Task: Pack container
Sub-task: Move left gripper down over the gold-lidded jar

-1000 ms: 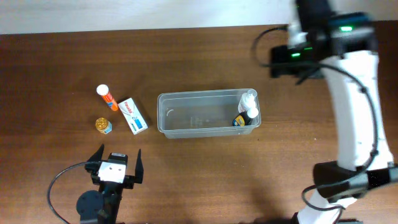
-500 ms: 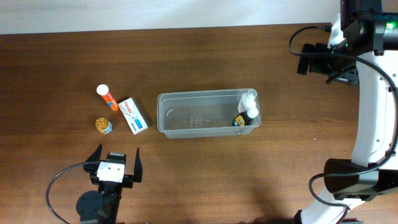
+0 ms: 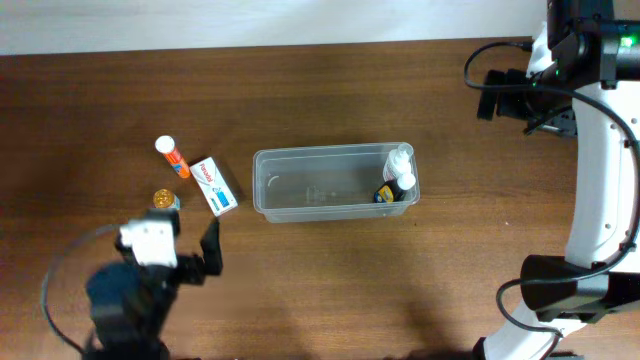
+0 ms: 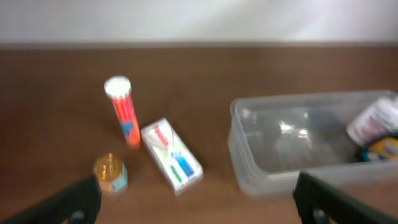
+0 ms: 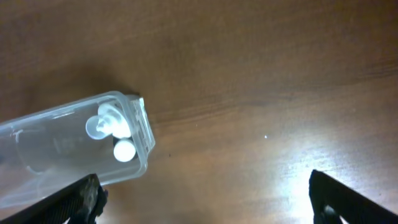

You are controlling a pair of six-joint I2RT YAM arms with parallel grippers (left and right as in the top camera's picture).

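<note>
The right arm has pulled away to the far right edge of the tabletop and has not moved over the last half second; its right end effector hangs with jaws spread wide and nothing between them, looking down at the near end of the container. The left arm, parked low a moment ago, has now risen, blurred in the overhead view, and its left end effector is also wide open and empty, facing the loose items. The container sits mid-tabletop as before, with two bottles at its right end and the rest of its floor bare. Left of it, outside, lie the box, the orange tube and the small gold-capped jar. The work seems to have passed to the left arm, probably to fetch one of those three.
</note>
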